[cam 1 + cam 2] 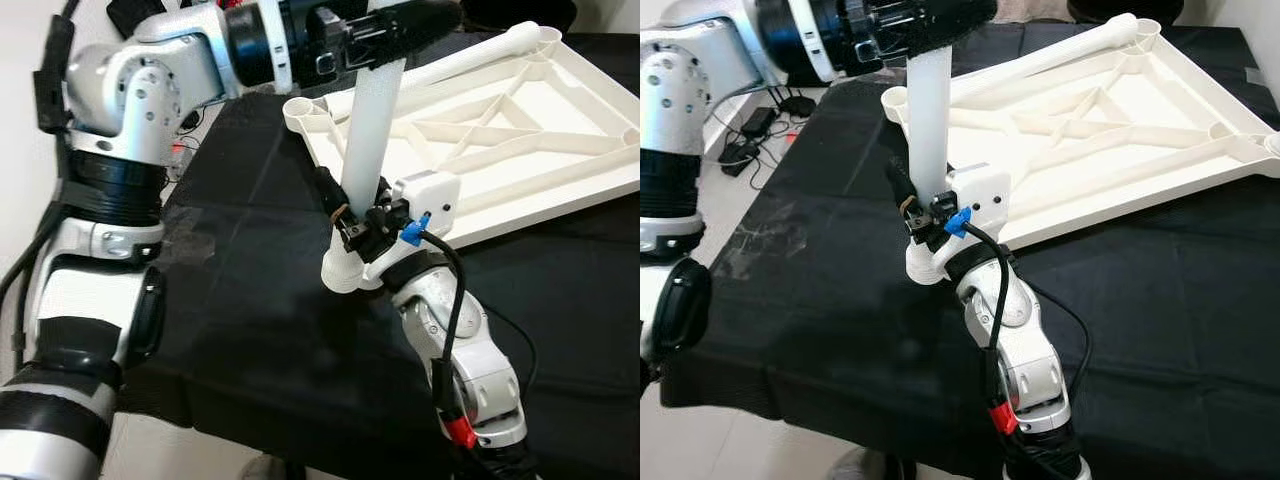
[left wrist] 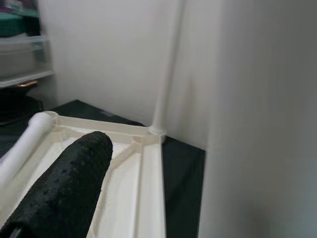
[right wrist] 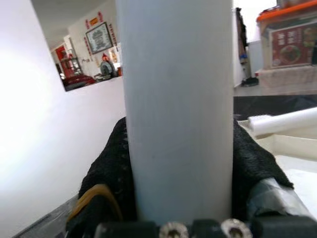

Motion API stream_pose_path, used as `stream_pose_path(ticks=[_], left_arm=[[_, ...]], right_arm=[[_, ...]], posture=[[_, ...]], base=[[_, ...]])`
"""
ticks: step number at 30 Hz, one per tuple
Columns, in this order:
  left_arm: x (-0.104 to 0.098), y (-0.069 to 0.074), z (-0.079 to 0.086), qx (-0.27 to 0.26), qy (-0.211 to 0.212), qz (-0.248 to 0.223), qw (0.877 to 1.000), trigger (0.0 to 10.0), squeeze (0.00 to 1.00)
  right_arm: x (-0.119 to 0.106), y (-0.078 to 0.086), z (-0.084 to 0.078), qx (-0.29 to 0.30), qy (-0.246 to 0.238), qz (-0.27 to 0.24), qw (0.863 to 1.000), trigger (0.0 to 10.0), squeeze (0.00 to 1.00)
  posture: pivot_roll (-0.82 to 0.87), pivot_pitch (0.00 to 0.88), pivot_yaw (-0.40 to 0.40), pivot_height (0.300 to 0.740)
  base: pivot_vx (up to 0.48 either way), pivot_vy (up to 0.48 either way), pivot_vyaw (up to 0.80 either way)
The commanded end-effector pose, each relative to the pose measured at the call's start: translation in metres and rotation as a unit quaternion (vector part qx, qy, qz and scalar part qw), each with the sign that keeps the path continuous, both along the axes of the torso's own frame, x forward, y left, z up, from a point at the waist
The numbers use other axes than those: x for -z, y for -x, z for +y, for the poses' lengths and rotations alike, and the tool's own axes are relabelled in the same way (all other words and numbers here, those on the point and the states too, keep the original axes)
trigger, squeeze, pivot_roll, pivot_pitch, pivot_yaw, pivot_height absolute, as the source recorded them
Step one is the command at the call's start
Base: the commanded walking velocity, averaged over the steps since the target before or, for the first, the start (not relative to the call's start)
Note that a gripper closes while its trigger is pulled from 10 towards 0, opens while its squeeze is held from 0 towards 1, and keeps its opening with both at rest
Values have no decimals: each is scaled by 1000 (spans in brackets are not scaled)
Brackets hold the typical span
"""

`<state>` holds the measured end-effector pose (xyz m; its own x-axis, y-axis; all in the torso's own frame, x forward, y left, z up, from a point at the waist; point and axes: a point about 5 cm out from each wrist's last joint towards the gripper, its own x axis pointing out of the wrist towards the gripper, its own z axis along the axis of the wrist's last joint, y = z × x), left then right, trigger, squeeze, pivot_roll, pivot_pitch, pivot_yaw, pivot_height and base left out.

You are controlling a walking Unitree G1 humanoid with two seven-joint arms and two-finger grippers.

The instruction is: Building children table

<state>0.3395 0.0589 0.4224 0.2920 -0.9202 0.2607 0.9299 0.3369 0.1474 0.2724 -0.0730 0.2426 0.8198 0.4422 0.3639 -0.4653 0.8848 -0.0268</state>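
Note:
A white table top (image 1: 560, 130) lies upside down on the black cloth, ribs facing up. I hold a white table leg (image 1: 365, 140) almost upright in front of its near corner socket (image 1: 300, 110). My left gripper (image 1: 395, 35) is open at the leg's upper end. My right gripper (image 1: 355, 215) is shut on the leg low down, just above its flared foot. In the right wrist view the leg (image 3: 178, 114) sits tight between both black fingers (image 3: 106, 168). One left finger (image 2: 64, 188) lies beside the blurred leg (image 2: 257, 124). A second leg (image 1: 470, 58) lies along the top's far edge.
The black cloth (image 1: 250, 300) covers the work surface, and its left and front edges drop to a pale floor. Cables and a power adapter (image 1: 760, 120) lie on the floor to the left. Open cloth stretches left of the held leg.

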Motion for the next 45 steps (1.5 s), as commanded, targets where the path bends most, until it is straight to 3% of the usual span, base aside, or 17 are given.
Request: stream_pose_path(ticks=[1,3,4,5,6,19,25,26,27,28,30,31,35,42,43,45], left_arm=[[3,-7,-2,-22,-5,0,1000,10000,0],[1,-8,-1,-23,-3,-3,1000,10000,0],[-1,-8,0,-19,3,-5,1000,6549,0],[-1,-8,0,-19,3,-5,1000,6549,0],[-5,-4,5,-6,14,-7,1000,0,0],[-18,9,7,27,37,-8,999,0,0],[-30,25,19,51,58,-5,997,0,0],[-34,31,25,65,65,-5,996,0,0],[-34,31,25,65,65,-5,996,0,0],[-35,37,31,83,68,-4,994,0,0],[-35,43,37,103,70,-4,992,0,0],[-33,46,39,120,68,-5,990,0,0],[-29,51,39,170,48,-13,984,0,0],[-36,55,42,197,24,-16,980,0,0],[-31,56,38,206,5,-14,979,0,0],[-28,56,36,208,-3,-14,978,0,0]], right_arm=[[3,5,8,-24,14,-4,1000,0,0],[3,4,8,-22,16,-6,1000,0,0],[3,4,7,-18,18,-7,1000,0,0],[3,4,7,-18,18,-7,1000,0,0],[4,1,6,-9,22,-8,1000,0,0],[2,-3,2,8,29,-14,999,0,0],[-1,-6,2,15,30,-19,999,0,0],[-2,-7,3,14,29,-17,999,7490,0],[-2,-7,3,14,29,-17,999,7490,0],[-4,-8,3,9,26,-16,999,10000,0],[-6,-9,5,-10,14,-8,1000,10000,0],[-9,-10,6,-37,6,-3,999,10000,1000],[-22,-10,2,-146,-2,1,989,10000,1000],[-31,-11,-4,-227,56,-3,972,10000,1000],[-27,-13,-4,-260,137,14,956,10000,0],[-24,-14,-5,-273,154,34,949,10000,0]], posture=[[39,191,112,740],[38,187,111,740],[39,185,110,740],[39,185,110,740],[38,184,110,740],[39,174,103,740],[36,165,100,740],[35,164,100,740],[35,164,100,740],[36,163,99,740],[37,163,98,740],[39,164,97,740],[44,167,97,740],[47,178,96,740],[47,187,91,740],[46,193,87,740]], base=[[0,0,0],[0,0,0],[0,0,0],[0,0,0],[0,0,0],[0,0,0],[0,0,0],[0,0,0],[0,0,0],[0,0,0],[0,0,0],[0,0,0],[0,0,0],[0,0,0],[0,0,0],[0,0,0]])
